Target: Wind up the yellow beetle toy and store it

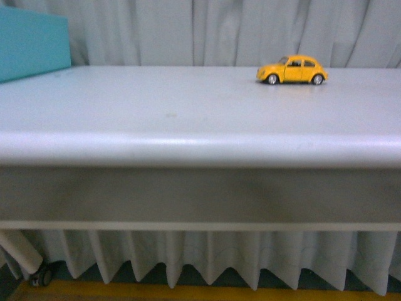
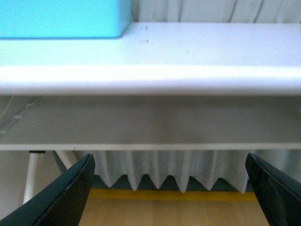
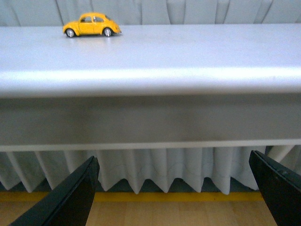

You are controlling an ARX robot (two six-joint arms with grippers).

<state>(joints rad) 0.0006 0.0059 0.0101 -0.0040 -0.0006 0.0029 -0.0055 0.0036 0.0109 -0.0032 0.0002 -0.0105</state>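
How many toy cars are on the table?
1. The yellow beetle toy stands on the table, toward the far right, near the curtain. Another could be hidden behind the blue box at the far left.

The yellow beetle toy (image 1: 292,69) is glossy yellow-orange, with dark windows and black wheels with silver hubs. Table (image 1: 188,113) is plain pale grey, box (image 1: 31,41) solid teal, curtain (image 1: 188,31) pleated off-white. Floor (image 3: 164,214) is tan wood with a yellow stripe (image 3: 164,197). Left gripper (image 2: 169,162) and right gripper (image 3: 174,162) are both plain black.
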